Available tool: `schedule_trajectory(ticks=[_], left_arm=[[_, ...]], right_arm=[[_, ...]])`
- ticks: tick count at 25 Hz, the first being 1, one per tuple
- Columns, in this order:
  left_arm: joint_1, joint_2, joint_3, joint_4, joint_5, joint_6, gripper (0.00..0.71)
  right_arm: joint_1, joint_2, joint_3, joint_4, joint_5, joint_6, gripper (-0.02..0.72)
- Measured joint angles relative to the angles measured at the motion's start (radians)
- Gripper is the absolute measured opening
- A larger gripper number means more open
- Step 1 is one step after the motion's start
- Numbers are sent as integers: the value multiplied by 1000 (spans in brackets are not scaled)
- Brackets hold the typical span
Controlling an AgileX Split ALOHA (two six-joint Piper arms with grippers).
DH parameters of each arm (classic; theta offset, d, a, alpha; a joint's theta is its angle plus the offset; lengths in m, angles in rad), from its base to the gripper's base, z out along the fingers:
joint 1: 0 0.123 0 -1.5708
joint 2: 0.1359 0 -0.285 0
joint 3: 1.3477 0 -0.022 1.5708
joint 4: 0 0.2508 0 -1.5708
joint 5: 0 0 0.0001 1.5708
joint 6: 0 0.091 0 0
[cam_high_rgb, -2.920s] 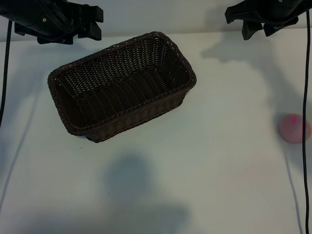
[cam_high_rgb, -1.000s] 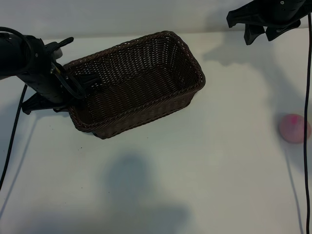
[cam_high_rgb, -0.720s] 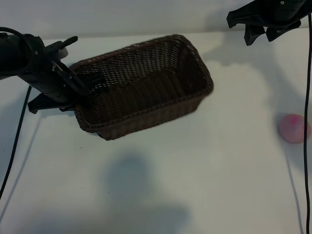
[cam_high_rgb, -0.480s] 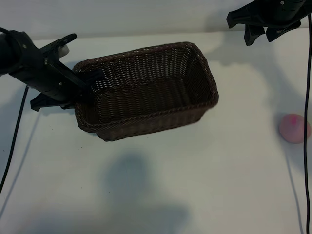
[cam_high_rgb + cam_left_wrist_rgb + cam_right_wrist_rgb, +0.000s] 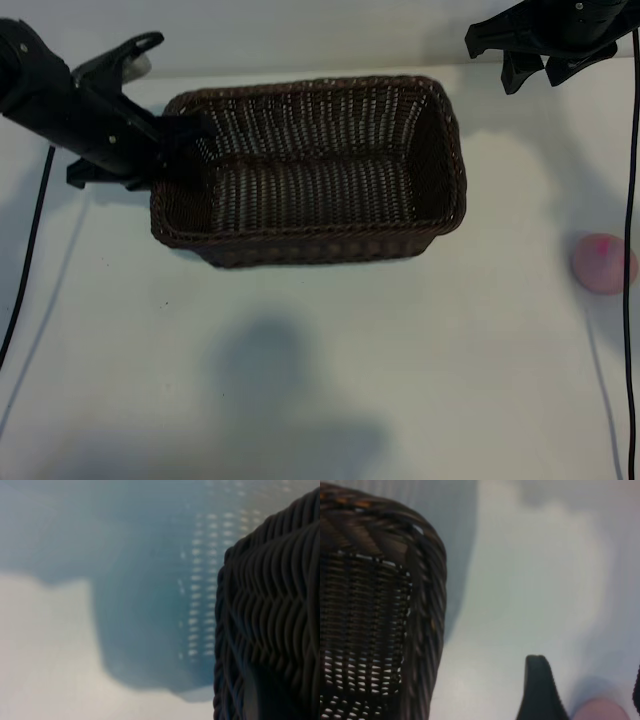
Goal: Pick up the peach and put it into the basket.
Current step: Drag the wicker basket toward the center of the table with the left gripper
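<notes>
The basket [image 5: 312,90], dark-brown woven wicker, lies lengthwise across the middle of the table in the exterior view. My left gripper [image 5: 178,140] is shut on the rim of its left short end. The left wrist view shows the basket's woven wall [image 5: 270,630] close up on the right and blurred table beside it, and the fingers are hidden. The peach [image 5: 603,263], small and pale pink with redder blotches, rests at the table's right edge, well apart from the basket. My right gripper [image 5: 535,62] hangs open at the back right; its wrist view shows one dark fingertip [image 5: 537,690], the peach [image 5: 600,711] and the basket's end [image 5: 422,630].
A black cable [image 5: 629,200] hangs down along the right edge, just beside the peach. Another cable [image 5: 30,250] trails from the left arm. White table [image 5: 400,360] stretches between the basket and the peach and along the front.
The basket has swung round and shifted right with my left gripper on its rim, ending level with the table's edge. The right arm and the peach have not moved.
</notes>
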Motion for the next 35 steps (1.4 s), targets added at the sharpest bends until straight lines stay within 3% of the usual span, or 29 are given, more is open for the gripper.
schedule_trajectory(ticks=[13, 28, 32, 35], left_arm=[[-25, 108, -154, 19, 38, 20, 93], [-40, 219, -171, -9, 35, 23, 102], [-40, 219, -171, -29, 36, 23, 230], [-40, 209, -171, -33, 44, 23, 404]], right_arm=[[0, 0, 0, 0, 0, 0, 449], [0, 0, 0, 0, 3, 0, 449], [0, 0, 0, 0, 5, 0, 449], [0, 0, 0, 0, 7, 0, 449]])
